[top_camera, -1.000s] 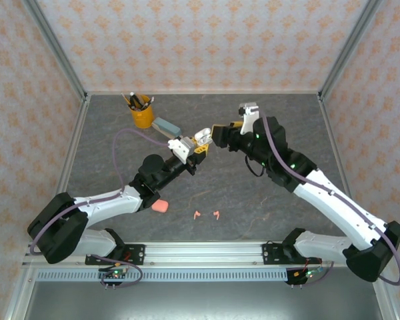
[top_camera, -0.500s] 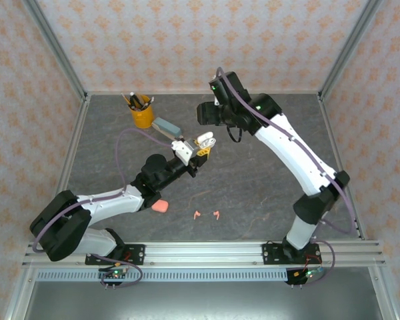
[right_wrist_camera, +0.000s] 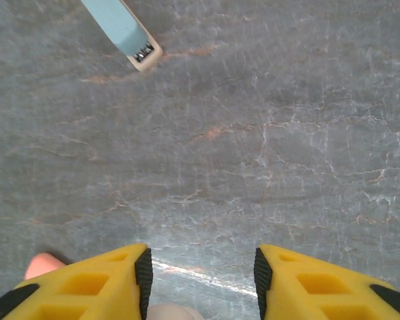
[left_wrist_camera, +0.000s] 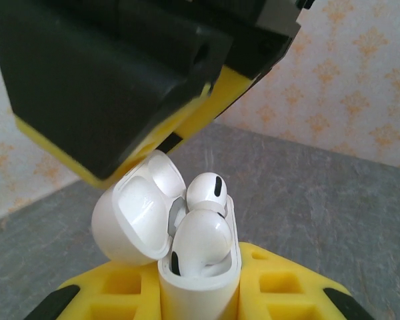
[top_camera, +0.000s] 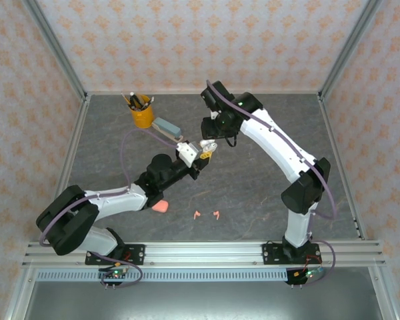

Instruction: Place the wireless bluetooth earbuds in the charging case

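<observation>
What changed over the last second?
The right arm swung down from its higher reach beside the white charging case; the right end effector, open, now hangs above it. Unchanged: left end effector shut on the open case holding both white earbuds; pink earbuds and pink case on the table.

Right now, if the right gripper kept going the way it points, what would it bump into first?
The right gripper would most likely meet the raised lid of the open white case, just beneath it. Beyond that is bare table. Depth is hard to judge.
</observation>
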